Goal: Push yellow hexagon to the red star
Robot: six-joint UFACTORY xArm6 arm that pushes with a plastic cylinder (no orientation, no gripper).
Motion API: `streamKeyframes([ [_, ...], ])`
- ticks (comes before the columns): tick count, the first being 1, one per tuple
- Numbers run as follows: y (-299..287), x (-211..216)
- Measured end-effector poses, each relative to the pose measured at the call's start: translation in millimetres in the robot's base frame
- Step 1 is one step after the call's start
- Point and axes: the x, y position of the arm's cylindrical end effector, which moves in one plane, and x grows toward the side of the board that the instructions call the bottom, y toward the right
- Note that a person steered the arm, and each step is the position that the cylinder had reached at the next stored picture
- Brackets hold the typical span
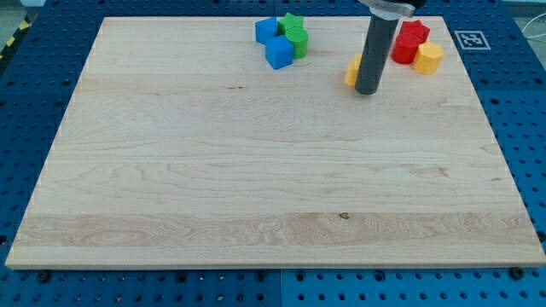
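Observation:
The yellow hexagon [428, 57] lies near the view's top right and touches a red block [403, 50] on its left. The red star [415, 32] sits just above them, against both. My tip [368, 90] rests on the board to the left of this group, about a hexagon's width from the red block. Another yellow block [351, 70] is partly hidden behind the rod on its left side; its shape cannot be made out.
Two blue blocks [267, 30] [278, 54], a green star [292, 24] and a second green block [299, 42] cluster at the view's top centre. The wooden board [256, 170] lies on a blue perforated table. A marker tag [468, 39] sits at the top right.

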Motion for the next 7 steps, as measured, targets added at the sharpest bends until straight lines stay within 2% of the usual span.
streamKeyframes([
  [1, -18, -12],
  [2, -8, -28],
  [5, 79, -48],
  [7, 128, -34],
])
